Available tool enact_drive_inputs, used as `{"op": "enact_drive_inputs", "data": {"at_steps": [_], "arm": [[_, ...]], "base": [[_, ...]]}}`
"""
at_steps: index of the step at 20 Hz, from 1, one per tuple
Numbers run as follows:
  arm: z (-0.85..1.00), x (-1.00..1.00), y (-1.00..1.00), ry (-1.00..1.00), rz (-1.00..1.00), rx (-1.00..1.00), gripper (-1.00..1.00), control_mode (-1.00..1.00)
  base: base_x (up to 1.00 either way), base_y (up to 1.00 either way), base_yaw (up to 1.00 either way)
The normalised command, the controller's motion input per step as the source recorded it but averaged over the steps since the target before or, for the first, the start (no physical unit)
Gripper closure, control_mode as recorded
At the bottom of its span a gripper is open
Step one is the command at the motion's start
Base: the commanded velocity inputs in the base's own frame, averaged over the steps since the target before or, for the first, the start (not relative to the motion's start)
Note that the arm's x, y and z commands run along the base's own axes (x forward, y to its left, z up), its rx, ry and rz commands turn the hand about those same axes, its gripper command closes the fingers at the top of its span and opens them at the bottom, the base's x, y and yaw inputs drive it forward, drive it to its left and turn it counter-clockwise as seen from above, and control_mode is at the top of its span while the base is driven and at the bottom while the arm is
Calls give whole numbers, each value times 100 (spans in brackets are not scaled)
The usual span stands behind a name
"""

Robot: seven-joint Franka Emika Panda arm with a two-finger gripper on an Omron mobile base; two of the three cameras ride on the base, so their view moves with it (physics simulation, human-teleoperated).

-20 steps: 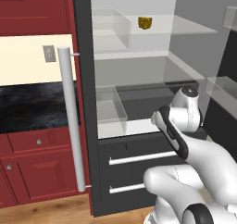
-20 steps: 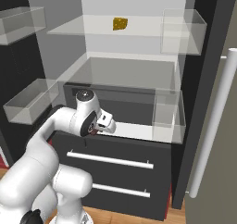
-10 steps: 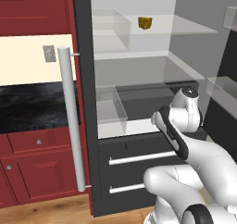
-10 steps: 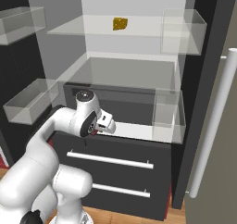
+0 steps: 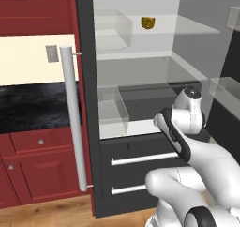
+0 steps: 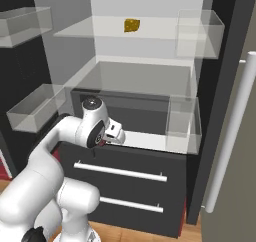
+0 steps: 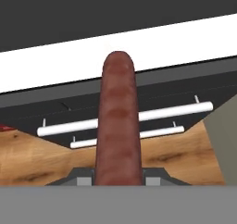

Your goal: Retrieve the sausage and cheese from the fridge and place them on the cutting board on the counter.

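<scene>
Red-brown sausage [image 7: 118, 121] sits clamped in the gripper [image 6: 111, 134] at the open fridge [image 5: 86, 80]; the cheese [image 6: 132, 25] waits on the top shelf, nothing delivered yet.

The base has shifted very slightly; nothing else moved.

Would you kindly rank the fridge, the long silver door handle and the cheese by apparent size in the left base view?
1. The fridge, largest.
2. The long silver door handle.
3. The cheese, smallest, though it sits farthest back, on an upper shelf.
</scene>
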Motion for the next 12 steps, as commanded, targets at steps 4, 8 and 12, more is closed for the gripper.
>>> {"op": "enact_drive_inputs", "data": {"at_steps": [4, 8, 12], "arm": [[0, 0, 0, 0, 0, 0, 100, 100], [0, 0, 0, 0, 0, 0, 100, 100], [0, 0, 0, 0, 0, 0, 100, 100]], "base": [[-78, 0, 5], [-66, 23, 0], [-46, 79, 0]]}}
